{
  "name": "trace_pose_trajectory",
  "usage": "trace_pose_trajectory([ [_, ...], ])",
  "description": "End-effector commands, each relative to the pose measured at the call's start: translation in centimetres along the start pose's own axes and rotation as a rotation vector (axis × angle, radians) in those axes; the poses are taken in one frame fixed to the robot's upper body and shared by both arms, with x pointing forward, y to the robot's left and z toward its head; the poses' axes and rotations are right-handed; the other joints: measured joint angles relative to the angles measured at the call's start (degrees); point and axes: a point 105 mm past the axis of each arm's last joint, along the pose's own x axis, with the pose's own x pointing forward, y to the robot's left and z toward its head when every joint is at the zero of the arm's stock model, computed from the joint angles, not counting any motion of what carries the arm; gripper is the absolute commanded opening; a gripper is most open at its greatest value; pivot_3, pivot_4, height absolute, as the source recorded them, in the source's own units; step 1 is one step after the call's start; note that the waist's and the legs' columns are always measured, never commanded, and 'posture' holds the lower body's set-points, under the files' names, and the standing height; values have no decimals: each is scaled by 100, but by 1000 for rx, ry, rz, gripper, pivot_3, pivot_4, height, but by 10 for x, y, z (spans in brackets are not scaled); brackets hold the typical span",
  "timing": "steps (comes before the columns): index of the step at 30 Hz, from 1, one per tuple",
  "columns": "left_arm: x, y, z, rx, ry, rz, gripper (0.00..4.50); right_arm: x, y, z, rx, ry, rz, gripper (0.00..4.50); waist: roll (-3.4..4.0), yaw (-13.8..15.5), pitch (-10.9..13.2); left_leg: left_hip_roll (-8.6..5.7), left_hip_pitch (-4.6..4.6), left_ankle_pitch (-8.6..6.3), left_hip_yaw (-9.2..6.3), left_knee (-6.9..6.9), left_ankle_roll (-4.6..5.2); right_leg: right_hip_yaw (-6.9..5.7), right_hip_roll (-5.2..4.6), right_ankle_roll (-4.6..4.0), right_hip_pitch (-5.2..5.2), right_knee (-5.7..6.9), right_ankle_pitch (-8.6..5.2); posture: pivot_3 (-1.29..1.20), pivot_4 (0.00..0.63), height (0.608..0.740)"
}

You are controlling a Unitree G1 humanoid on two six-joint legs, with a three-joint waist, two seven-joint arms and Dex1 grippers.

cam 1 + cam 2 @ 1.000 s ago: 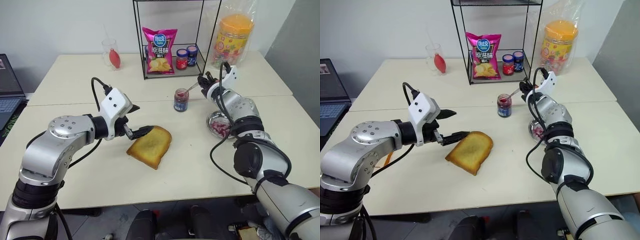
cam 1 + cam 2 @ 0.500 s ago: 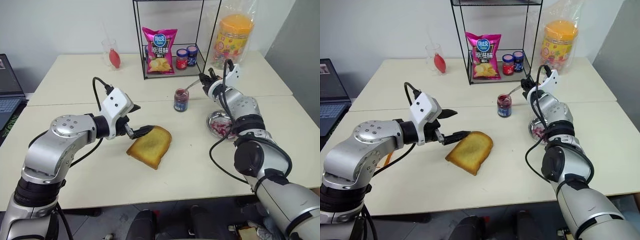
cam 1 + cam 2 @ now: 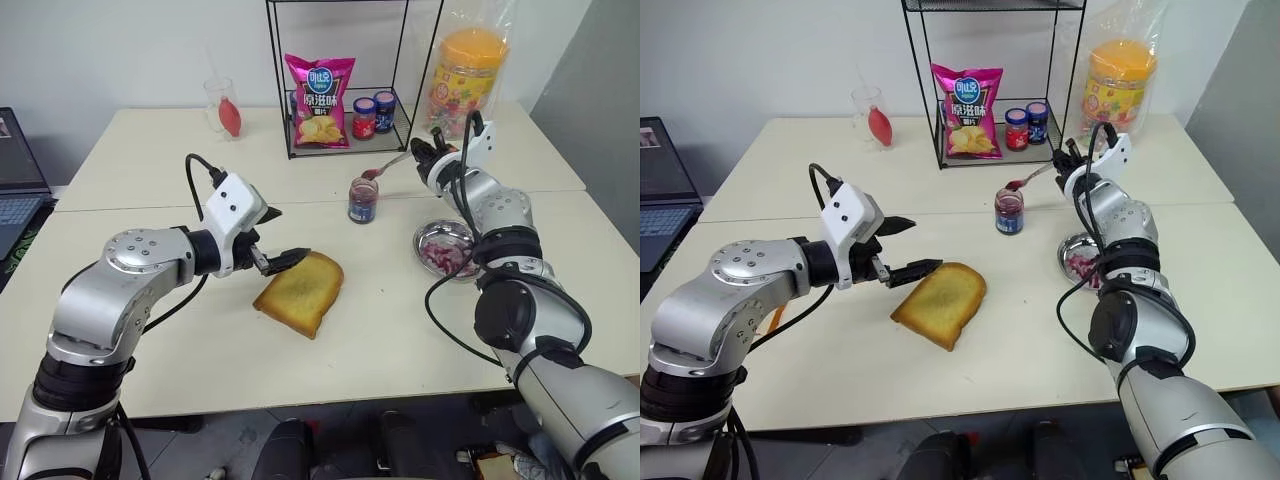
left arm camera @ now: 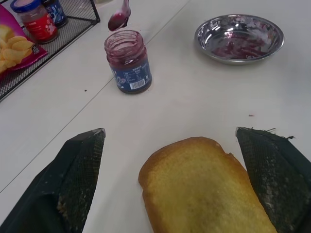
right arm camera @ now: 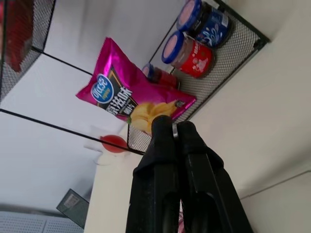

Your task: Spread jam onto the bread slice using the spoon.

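- One spoon (image 3: 388,166), bowl glossy with dark jam (image 4: 117,21), pinched in right gripper (image 3: 420,155) above open jar (image 3: 362,200).
- Bread slice (image 3: 298,291) golden, bare; left gripper (image 3: 283,238) spread wide beside it.

Room: plain white wall (image 3: 120,40) behind; grey panel (image 3: 600,70) at the right edge. Furniture: two cream tables (image 3: 140,150) pushed together, a seam running across between them; black wire shelf rack (image 3: 340,75) on the far table, against the wall. Laptop (image 3: 18,170) at the left edge. Lighting even, soft shadows.
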Motion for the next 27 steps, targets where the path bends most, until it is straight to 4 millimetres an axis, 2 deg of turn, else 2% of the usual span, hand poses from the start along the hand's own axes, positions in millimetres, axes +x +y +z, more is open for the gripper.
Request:
trace_pose_trajectory([
  [1, -3, 5, 13, 12, -57, 32, 4500, -6, 24, 12, 32, -24, 94, 26, 0, -2, 0, 0, 0, 0, 0, 0, 0, 0, 0, 0, 0, 0, 0, 0, 150, 740],
  [4, -3, 3, 15, -7, -79, 28, 4500, -11, 38, 10, 33, -4, 143, 26, 1, -3, 0, 1, -1, 0, 2, 0, 0, 2, -1, 0, -1, 1, 0, 0, 150, 740],
  [7, -9, 2, 8, -9, -60, 34, 4500, -20, 55, 3, 40, 29, 201, 26, 1, -2, 0, 3, -2, 0, -1, -1, 0, 0, -2, 0, -3, 2, 0, 0, 150, 740],
  [14, -32, -2, -17, -14, 0, 37, 4500, -49, 80, -38, 54, 168, 317, 26, 2, -4, 1, 14, -6, -1, -6, -7, 0, -4, -10, -8, -13, 5, -4, 0, 150, 740],
  [16, -43, -6, -35, -6, 44, 44, 4500, -58, 85, -56, 18, 220, 350, 26, 3, -5, 2, 15, -7, -1, -6, -6, 0, -3, -10, -10, -17, 8, -5, 0, 150, 740],
  [20, -60, -21, -55, -59, 65, 36, 4500, -74, 83, -89, -63, 317, 376, 26, 3, -12, 2, 17, -7, -1, 4, -10, 0, 1, -12, -20, -23, 8, -12, 0, 150, 740],
  [24, -72, -23, -66, -84, 61, 90, 4500, -83, 78, -109, -119, 359, 381, 26, 4, 2, 2, 27, -10, -2, 7, -10, 0, -1, -11, -29, -28, 3, -19, 0, 150, 740],
  [27, -83, -29, -84, -98, 104, 105, 4500, -87, 72, -127, -182, 392, 385, 26, 4, -4, 2, 31, -5, -1, 9, -6, -1, -2, -8, -24, -24, 5, -22, 0, 150, 740],
])
